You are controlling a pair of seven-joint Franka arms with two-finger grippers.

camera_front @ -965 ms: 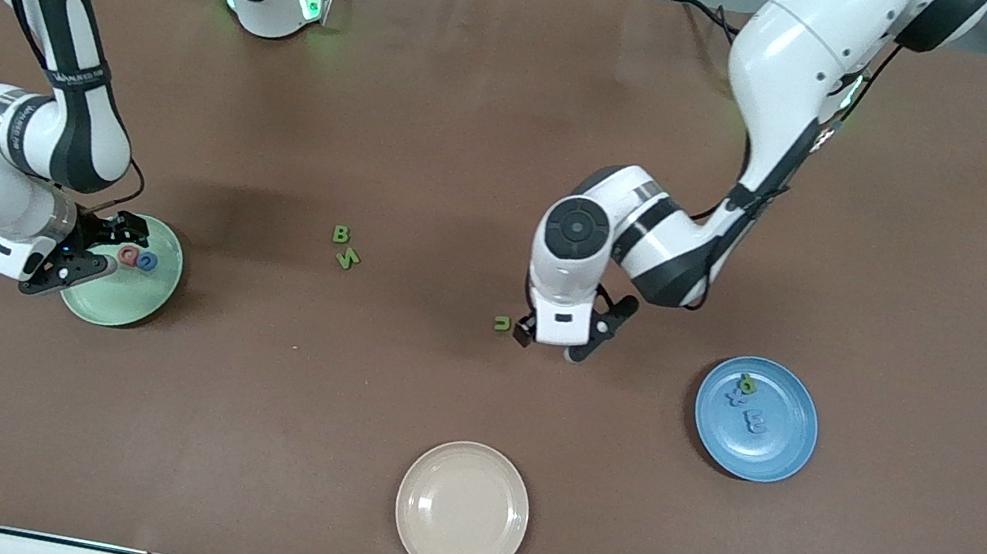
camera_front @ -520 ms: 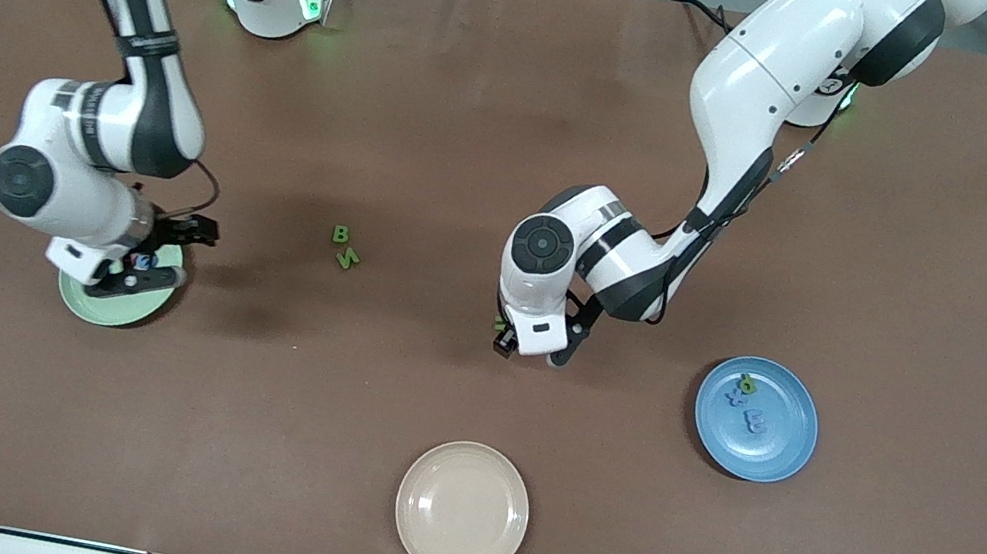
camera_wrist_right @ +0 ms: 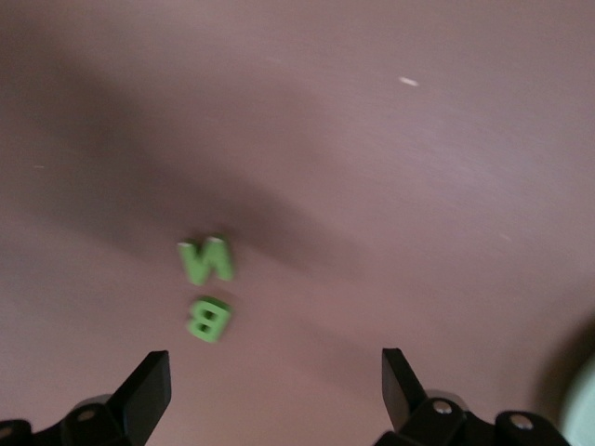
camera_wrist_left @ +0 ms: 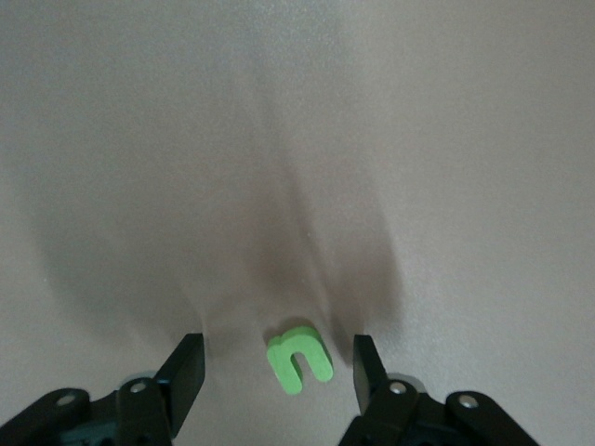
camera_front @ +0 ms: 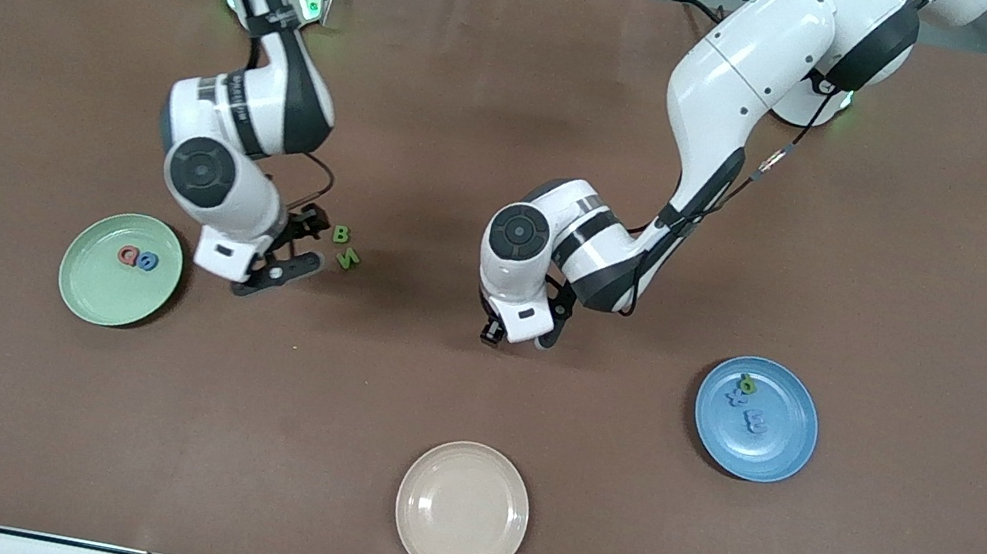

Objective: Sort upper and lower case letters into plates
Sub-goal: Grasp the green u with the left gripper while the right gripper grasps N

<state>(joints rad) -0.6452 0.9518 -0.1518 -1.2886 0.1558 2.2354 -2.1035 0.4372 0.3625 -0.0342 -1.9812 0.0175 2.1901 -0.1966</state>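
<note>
Across the brown table (camera_front: 966, 249), the two Franka arms reach from the edge where their bases stand toward its middle. Left arm: its wrist bends down near the table's centre, left gripper (camera_wrist_left: 279, 367) low over the surface, fingers (camera_wrist_left: 186, 367) apart on either side of a small green lowercase "n" (camera_wrist_left: 298, 360), neither touching it; the letter lies flat on the table between them. Right arm: its right gripper (camera_front: 294, 247) is over the bare table between the green plate and two green letters, fingers (camera_wrist_right: 149, 386) spread wide, nothing in them.

Cream-beige plate (camera_front: 462, 511) sits at the middle of the table edge nearest the front camera. Blue plate (camera_front: 778, 449) lies toward the left arm's end of the table; it holds a blue "E" (camera_front: 754, 424), a blue "x" (camera_front: 734, 396) and a green letter (camera_front: 747, 384) I cannot read. Pale green plate (camera_front: 95, 293) lies toward the right arm's end; it holds a red letter (camera_front: 128, 255) and a blue letter (camera_front: 148, 261), touching each other.

Green capital "B" (camera_front: 340, 235) and green capital "N" (camera_front: 347, 258) lie side by side on the table just beside the right gripper.
</note>
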